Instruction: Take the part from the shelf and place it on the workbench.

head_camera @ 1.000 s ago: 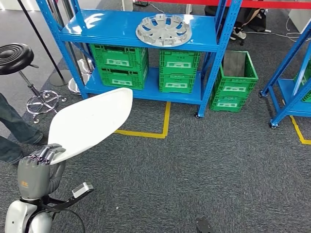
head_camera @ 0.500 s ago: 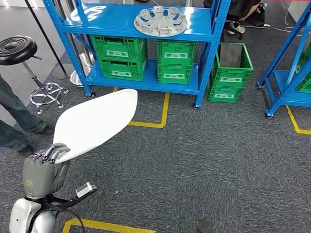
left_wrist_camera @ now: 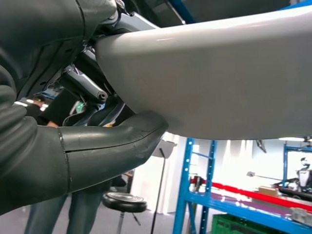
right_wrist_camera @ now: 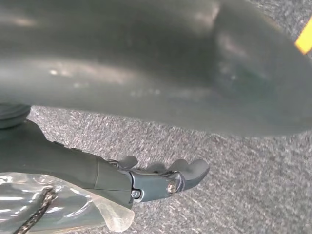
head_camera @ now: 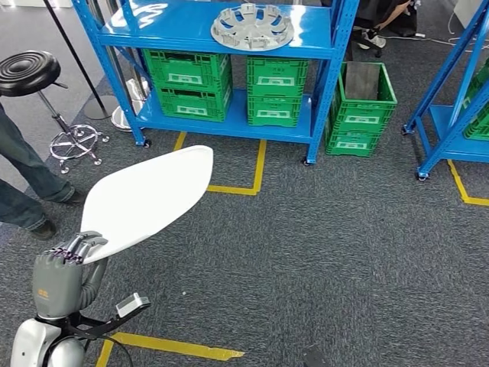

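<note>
The left hand [head_camera: 56,277] grips the near end of the white panel [head_camera: 147,197], fingers [head_camera: 78,246] curled over its top edge and thumb [left_wrist_camera: 110,146] pressed beneath; the panel juts out above the grey carpet [head_camera: 323,260]. The right hand [right_wrist_camera: 154,178] hangs with fingers seemingly loose, holding nothing. Farther off, a silver hubcap [head_camera: 252,25] lies on the blue shelf [head_camera: 173,34].

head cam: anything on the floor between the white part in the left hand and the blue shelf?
Head view: only grey carpet and a yellow tape line lie between the white part, held by the left hand, and the blue shelf.
</note>
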You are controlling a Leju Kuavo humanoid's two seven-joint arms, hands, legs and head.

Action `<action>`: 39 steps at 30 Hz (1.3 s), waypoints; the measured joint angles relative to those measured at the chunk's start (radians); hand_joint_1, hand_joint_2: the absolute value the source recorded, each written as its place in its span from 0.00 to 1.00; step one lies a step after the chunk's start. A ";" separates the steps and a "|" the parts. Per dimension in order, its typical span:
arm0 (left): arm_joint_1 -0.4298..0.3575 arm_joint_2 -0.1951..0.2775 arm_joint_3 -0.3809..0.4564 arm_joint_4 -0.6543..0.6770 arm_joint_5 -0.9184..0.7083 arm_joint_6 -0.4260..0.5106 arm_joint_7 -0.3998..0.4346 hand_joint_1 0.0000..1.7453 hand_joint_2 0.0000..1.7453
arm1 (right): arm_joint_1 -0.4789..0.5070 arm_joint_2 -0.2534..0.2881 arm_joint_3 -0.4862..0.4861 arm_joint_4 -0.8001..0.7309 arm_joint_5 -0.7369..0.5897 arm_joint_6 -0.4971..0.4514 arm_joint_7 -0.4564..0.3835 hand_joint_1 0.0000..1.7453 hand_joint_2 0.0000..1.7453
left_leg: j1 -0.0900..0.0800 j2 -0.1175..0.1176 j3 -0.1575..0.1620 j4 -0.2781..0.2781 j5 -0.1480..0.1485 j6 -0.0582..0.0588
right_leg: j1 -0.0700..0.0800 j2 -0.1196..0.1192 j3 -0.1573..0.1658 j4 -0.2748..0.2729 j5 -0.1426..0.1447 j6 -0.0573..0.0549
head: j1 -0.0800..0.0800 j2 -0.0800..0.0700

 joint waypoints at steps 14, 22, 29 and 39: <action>0.009 0.002 0.003 -0.002 0.004 0.000 -0.007 1.00 1.00 | 0.000 0.001 0.014 0.000 -0.004 0.000 -0.009 0.00 0.00 | -0.001 0.000 -0.013 0.003 0.008 0.007 | -0.003 -0.001 -0.010 -0.004 0.016 0.014 | 0.000 0.000; 0.010 0.003 0.003 -0.002 0.002 0.000 -0.007 1.00 1.00 | 0.000 0.002 0.015 0.000 -0.006 0.003 -0.010 0.00 0.00 | -0.001 0.000 -0.013 0.003 0.009 0.008 | -0.002 -0.001 -0.011 -0.002 0.017 0.014 | 0.000 0.000; 0.010 0.003 0.003 -0.002 -0.007 0.000 -0.005 1.00 1.00 | 0.000 0.002 0.014 0.000 -0.020 0.023 -0.015 0.00 0.00 | -0.001 0.000 -0.014 0.003 0.010 0.007 | -0.002 0.000 -0.013 -0.002 0.017 0.014 | 0.000 0.000; 0.010 0.003 0.003 -0.002 -0.010 0.000 -0.005 1.00 1.00 | 0.000 0.002 0.014 0.000 -0.021 0.028 -0.015 0.00 0.00 | -0.001 0.000 -0.014 0.003 0.010 0.007 | -0.002 0.000 -0.013 -0.002 0.017 0.014 | 0.000 0.000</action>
